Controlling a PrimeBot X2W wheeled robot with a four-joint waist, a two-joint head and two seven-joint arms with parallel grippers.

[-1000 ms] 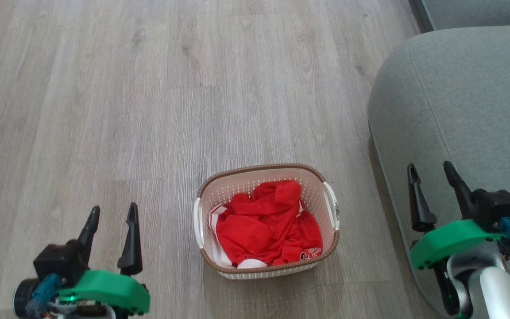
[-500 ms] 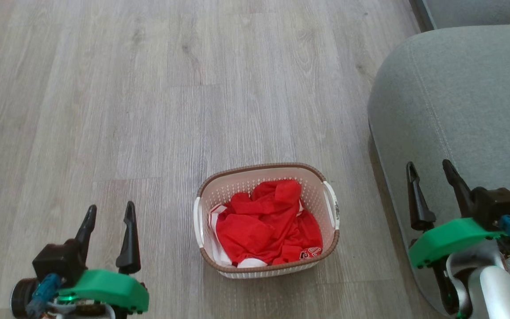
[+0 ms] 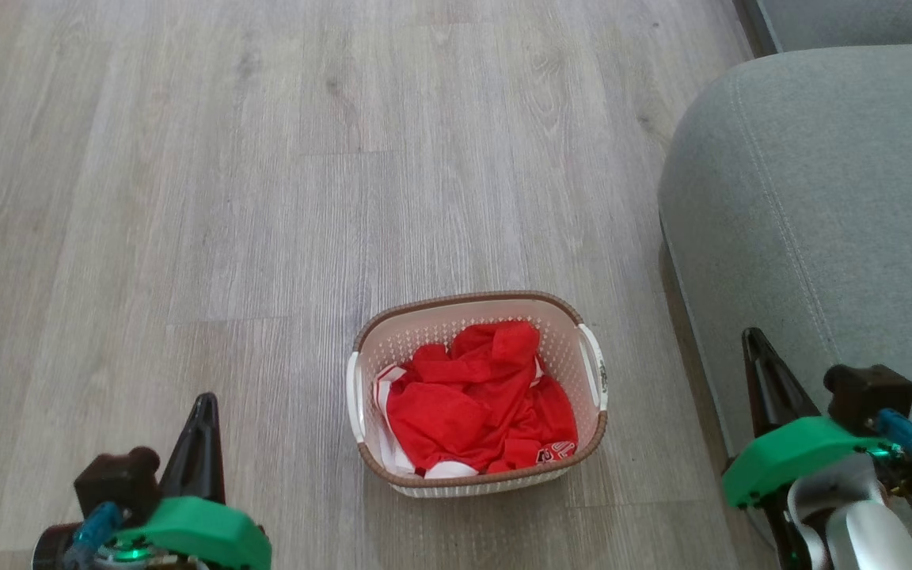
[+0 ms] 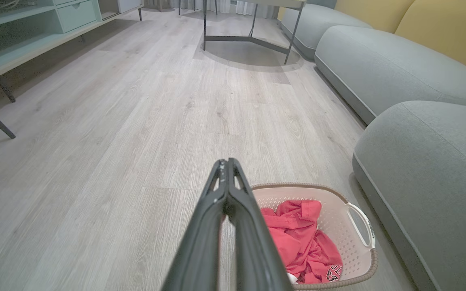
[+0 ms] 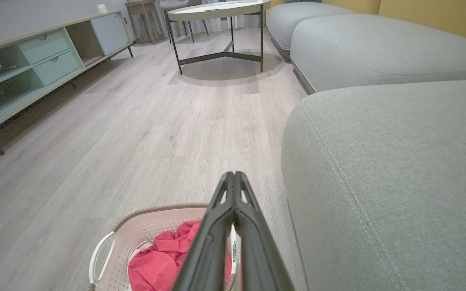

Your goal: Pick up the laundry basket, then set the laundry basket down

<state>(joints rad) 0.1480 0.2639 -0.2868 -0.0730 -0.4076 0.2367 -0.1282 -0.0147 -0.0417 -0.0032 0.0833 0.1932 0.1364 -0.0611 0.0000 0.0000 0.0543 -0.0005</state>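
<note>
The laundry basket (image 3: 563, 336) stands on the wood floor, cream with perforated walls, a brown rim and white side handles, with red clothes (image 3: 476, 400) inside. It also appears at the lower right of the left wrist view (image 4: 338, 214) and at the lower left of the right wrist view (image 5: 144, 230). My left gripper (image 3: 203, 402) is shut and empty, well to the left of the basket. To the basket's right, beside the sofa, my right gripper (image 3: 750, 336) is shut and empty too. Neither touches the basket.
A grey sofa (image 3: 820, 198) fills the right side, close to the basket and my right arm. Farther off stand a round metal-legged table (image 5: 221, 10) and a low pale-green cabinet (image 5: 22, 68). Bare wood floor (image 3: 266, 198) stretches ahead and left.
Both grippers have gone from open to shut, and both have dropped lower in the head view. The basket has not moved.
</note>
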